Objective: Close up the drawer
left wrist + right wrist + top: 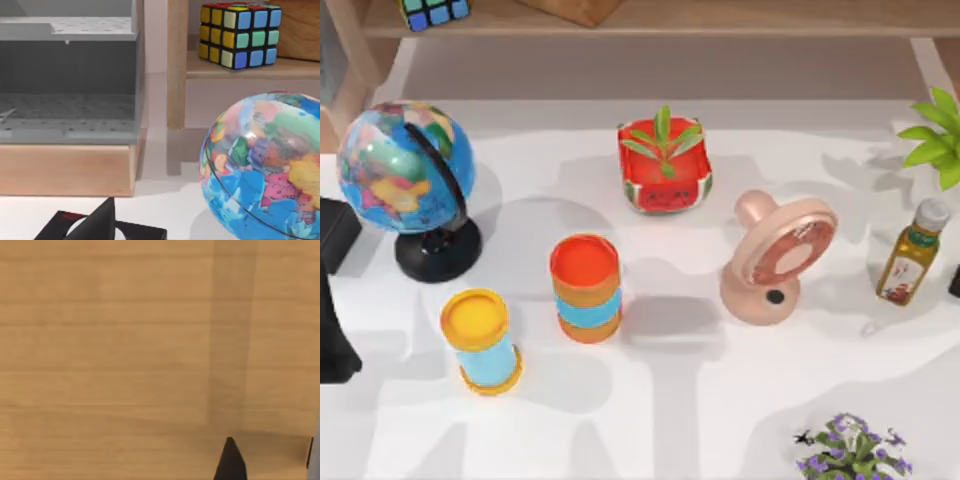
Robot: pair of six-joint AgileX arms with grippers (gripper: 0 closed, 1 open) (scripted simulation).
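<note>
The drawer (pixel 65 167) stands pulled out, a pale wooden front with a grey perforated tray (pixel 65 107) behind it, beside a wooden shelf post (pixel 177 65). My left gripper (pixel 332 300) sits at the table's left edge, short of the drawer; one dark fingertip (pixel 100 220) shows low in the left wrist view. In the right wrist view my right gripper (pixel 270 460) is open, its fingertips (pixel 230 462) close to a flat wooden surface (pixel 110 330) with a vertical seam. That arm's dark tip (pixel 955 282) sits at the table's right edge.
A globe (pixel 408 170) stands near the left gripper. Two orange-and-blue cylinders (pixel 585 288) (pixel 480 340), a watermelon planter (pixel 663 165), a pink fan (pixel 778 260), an oil bottle (pixel 912 252) and plants (pixel 938 135) (pixel 850 450) fill the table. A colour cube (pixel 239 34) sits on the shelf.
</note>
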